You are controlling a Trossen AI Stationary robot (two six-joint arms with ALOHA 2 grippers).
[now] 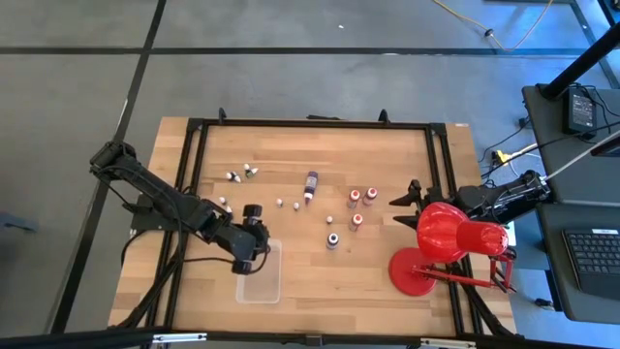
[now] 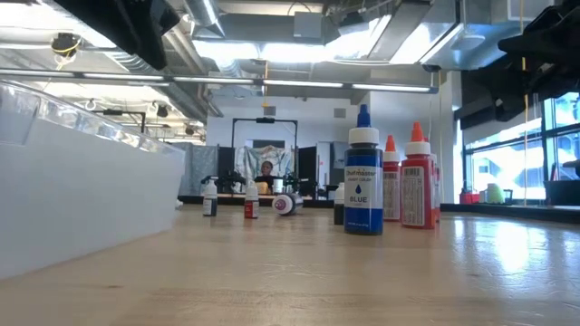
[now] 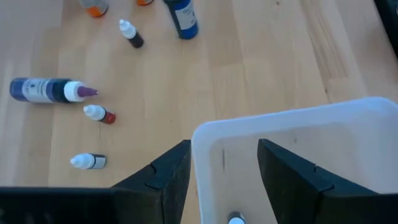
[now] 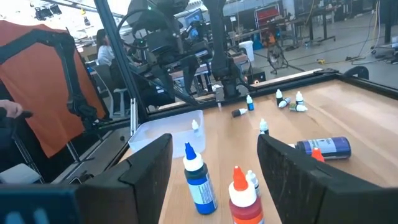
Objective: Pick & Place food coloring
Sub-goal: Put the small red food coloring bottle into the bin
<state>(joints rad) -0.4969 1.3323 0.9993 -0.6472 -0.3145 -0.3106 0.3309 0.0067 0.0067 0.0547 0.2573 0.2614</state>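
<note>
Tray: a clear rectangular plastic tray (image 1: 262,274) sits near the front edge of the table, left of centre; a white-capped small bottle (image 3: 236,219) shows just inside it, mostly cut off.
Left gripper: the left gripper (image 1: 254,254) hangs over the tray's far end, fingers (image 3: 168,174) spread apart on either side of the tray wall, holding nothing.
Right gripper: the right gripper (image 1: 407,206) waits at the table's right side, fingers wide apart and empty, beside the red desk lamp (image 1: 449,242).
Food coloring: the food coloring bottles (image 1: 332,239) lie scattered across the middle of the table; a longer purple bottle (image 1: 311,184) lies on its side, red-capped ones (image 1: 361,197) stand to its right, tiny ones (image 1: 241,174) lie to the far left.
Surface: a light wooden table (image 1: 320,281) in a black frame.
Room: grey floor, a laptop (image 1: 591,262) on a desk at right; a person (image 4: 102,46) sits beyond the table.
</note>
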